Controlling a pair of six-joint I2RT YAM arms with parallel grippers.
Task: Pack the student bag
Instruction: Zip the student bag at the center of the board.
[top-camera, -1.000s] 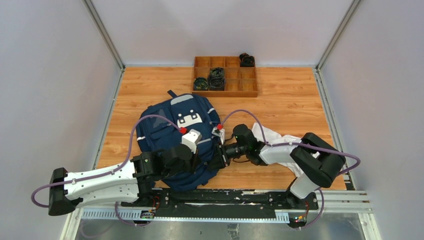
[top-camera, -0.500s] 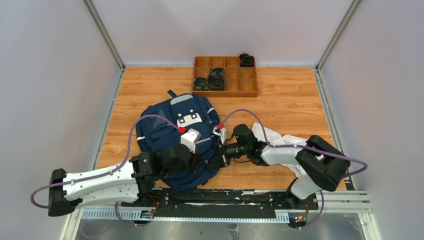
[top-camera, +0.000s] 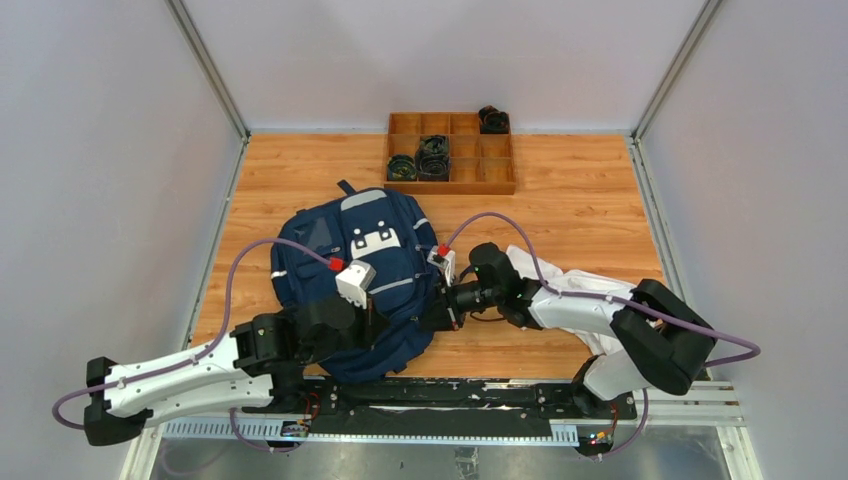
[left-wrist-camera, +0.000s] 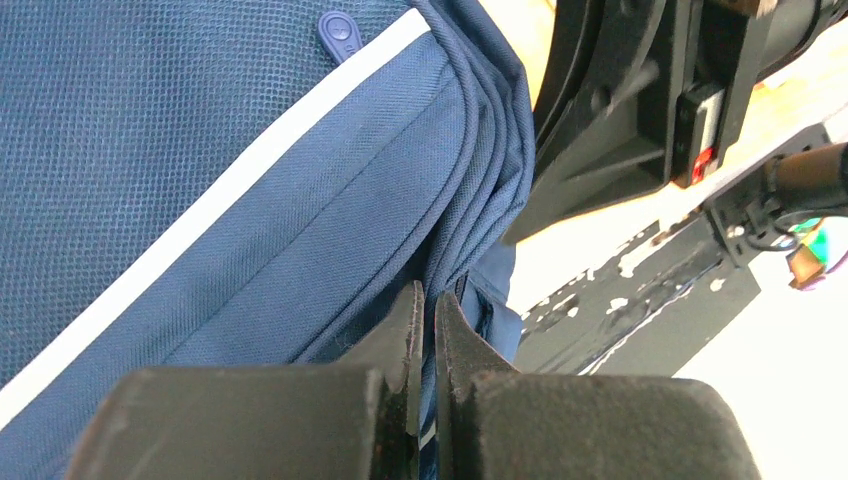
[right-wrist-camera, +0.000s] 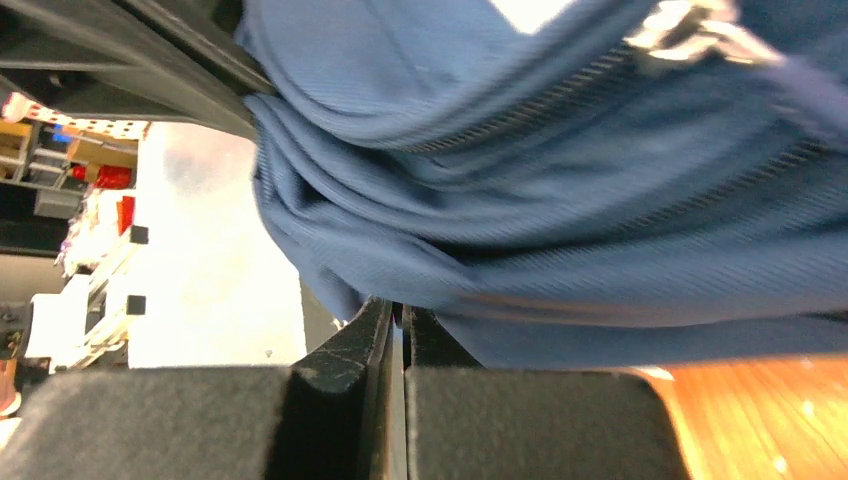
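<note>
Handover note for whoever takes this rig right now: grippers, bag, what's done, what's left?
left gripper: shut on a fabric fold at the student bag near edge.
right gripper: shut, apparently pinching the bag's right side.
Bag: lying front-up on the table between the arms; no opening visible.
white garment: outside the bag, on its right.
Done: bag gripped.
Left: open it; packing not yet begun.

The top external view looks steeply down from behind the arm bases over the whole brown wooden bench (top-camera: 580, 230). Wrist views peer past the left tool (left-wrist-camera: 427, 293) and right tool (right-wrist-camera: 400, 309), close against the navy blue fabric backpack (left-wrist-camera: 180, 130) all three share.
</note>
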